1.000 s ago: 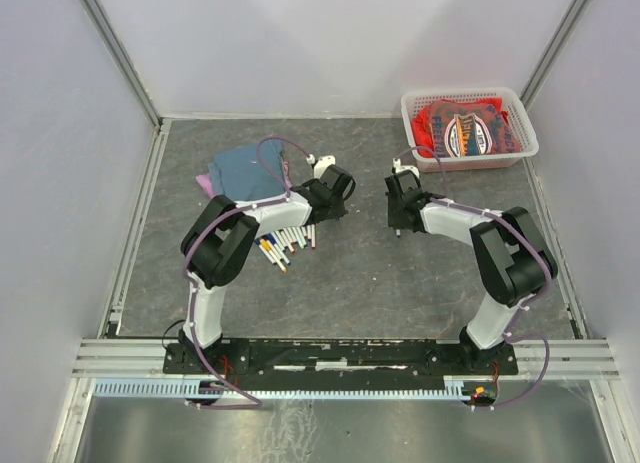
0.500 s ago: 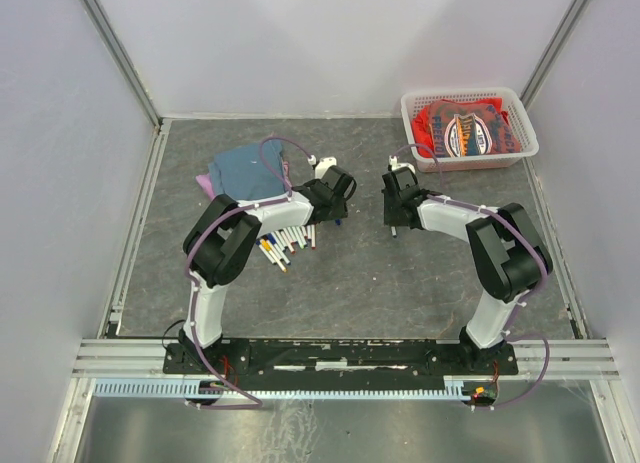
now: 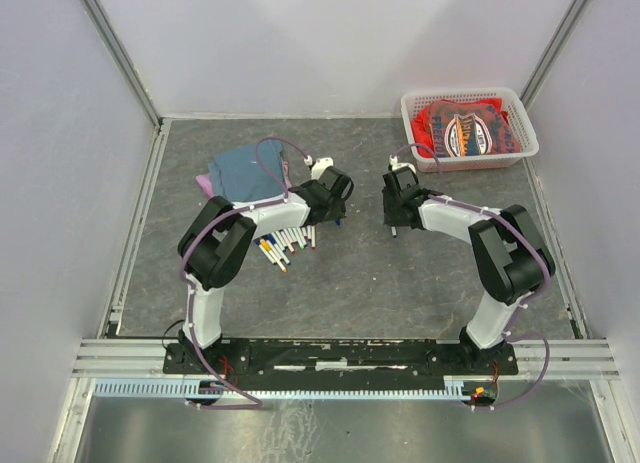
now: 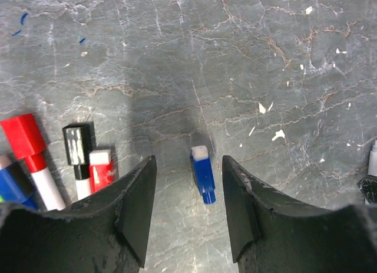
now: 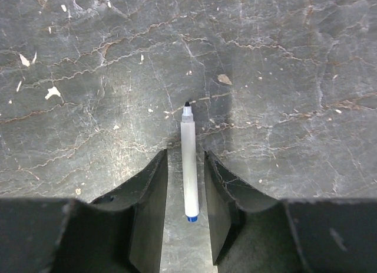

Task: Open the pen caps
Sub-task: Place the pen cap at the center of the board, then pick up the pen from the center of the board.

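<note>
Your right claw has shifted a little towards the centre and rear of the worktop compared with a second ago, and the white barrel has come with it. The left arm has barely changed.

Findings:
- The left claw is released. The blue cap lies loose on the worktop between its fingers, apart from both.
- The right claw is parted narrowly. The uncapped barrel lies between its fingers with worktop visible on either side, so I judge it let go rather than pinched.
- A red cap and a black cap are on pens at the left of the left wrist view. These belong to the row of pens packed side by side.

Risks:
- If you withdraw the right claw askew, a finger could catch the barrel. That would roll it or drag its exposed tip across the worktop.
- If you sweep the left claw low towards the row, you may knock the blue cap away.
- The pens lie so close together that your next grasp may trap two or scatter the row.
</note>
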### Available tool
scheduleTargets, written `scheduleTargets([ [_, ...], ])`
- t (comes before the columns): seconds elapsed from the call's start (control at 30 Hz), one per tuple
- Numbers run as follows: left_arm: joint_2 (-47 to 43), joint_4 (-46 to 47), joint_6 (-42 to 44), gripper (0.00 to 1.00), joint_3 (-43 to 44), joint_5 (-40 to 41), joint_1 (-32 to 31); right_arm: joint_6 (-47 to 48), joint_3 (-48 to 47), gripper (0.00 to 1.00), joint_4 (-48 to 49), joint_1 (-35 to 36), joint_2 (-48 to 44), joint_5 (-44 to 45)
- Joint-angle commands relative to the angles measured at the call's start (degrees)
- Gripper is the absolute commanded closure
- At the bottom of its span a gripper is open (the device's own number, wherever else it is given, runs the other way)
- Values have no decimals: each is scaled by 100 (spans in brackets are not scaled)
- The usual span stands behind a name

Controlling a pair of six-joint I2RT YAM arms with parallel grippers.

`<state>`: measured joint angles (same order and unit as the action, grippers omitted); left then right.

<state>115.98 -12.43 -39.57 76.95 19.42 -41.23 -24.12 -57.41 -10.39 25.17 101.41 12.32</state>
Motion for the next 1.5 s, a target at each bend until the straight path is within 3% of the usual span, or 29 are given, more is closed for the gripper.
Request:
scheduleTargets([
  [0.0, -704, 56, 35, 44, -107, 242, 1, 126, -179, 61, -95, 11, -556, 223],
  [0.4, -2387, 988, -317, 42, -1585, 864, 8, 440, -447, 59, 17, 748, -1137, 227],
  [0.7, -3614, 1312, -803, 41, -3126, 1064, 70, -37, -1220, 59, 4, 1782, -236, 178],
  [0.97, -4709, 1568, -1392, 47, -4232, 1236, 132, -512, -1893, 59, -127, 2216, 643, 131],
  [1.47, -5227, 1878, -1686, 50, -4793, 1319, 131, -846, -2527, 59, -586, 2540, 1405, 388],
])
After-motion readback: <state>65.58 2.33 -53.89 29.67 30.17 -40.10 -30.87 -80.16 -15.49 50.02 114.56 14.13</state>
